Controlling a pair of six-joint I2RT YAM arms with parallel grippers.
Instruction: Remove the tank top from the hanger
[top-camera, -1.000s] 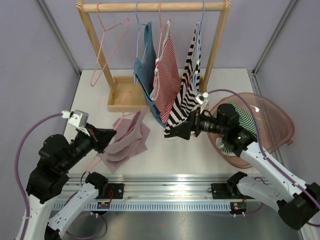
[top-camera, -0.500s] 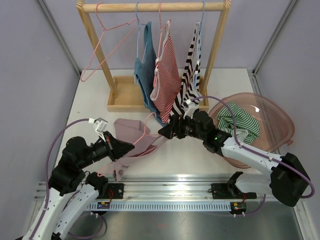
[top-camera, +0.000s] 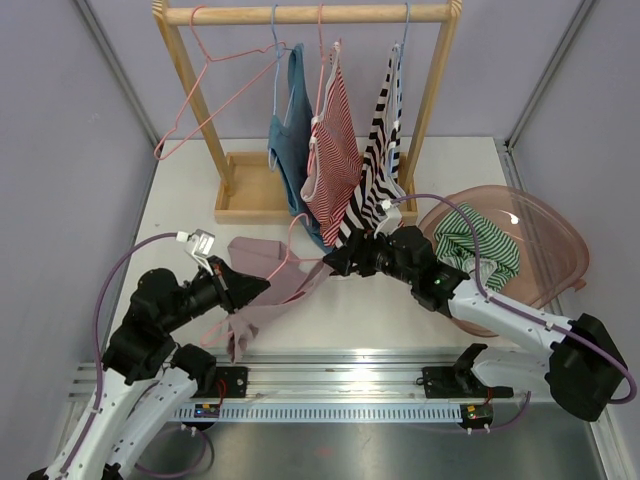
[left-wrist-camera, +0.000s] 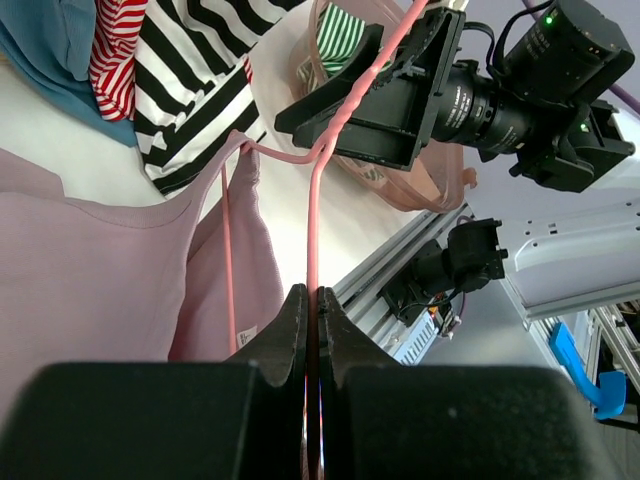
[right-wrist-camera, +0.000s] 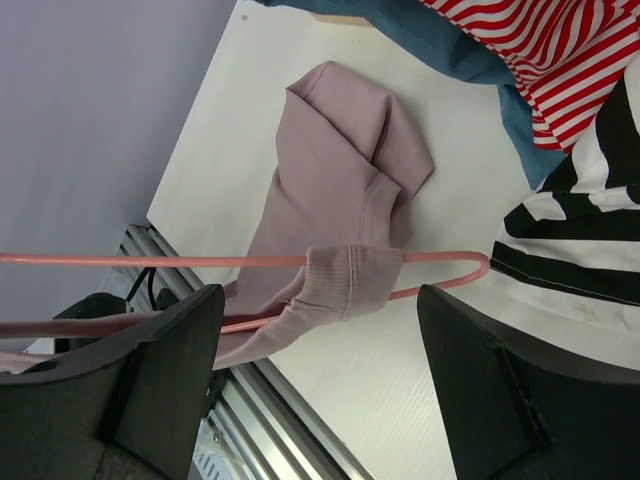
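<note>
Nearest, the left hand (top-camera: 243, 288) is pinched tight on the wire of the pink hanger (left-wrist-camera: 312, 200), holding it low over the surface (top-camera: 400, 310) so that its far end is offered across. The mauve tank top (top-camera: 262, 300) droops from that hanger, with one strap (right-wrist-camera: 350, 280) looped over the far end. The right hand (top-camera: 338, 263) stands wide apart, a finger on either side of that strap, gripping nothing. I judge it is placed to close there and draw the strap further on. Beyond hang other tops (top-camera: 335, 150) on the wooden rack (top-camera: 300, 14).
</note>
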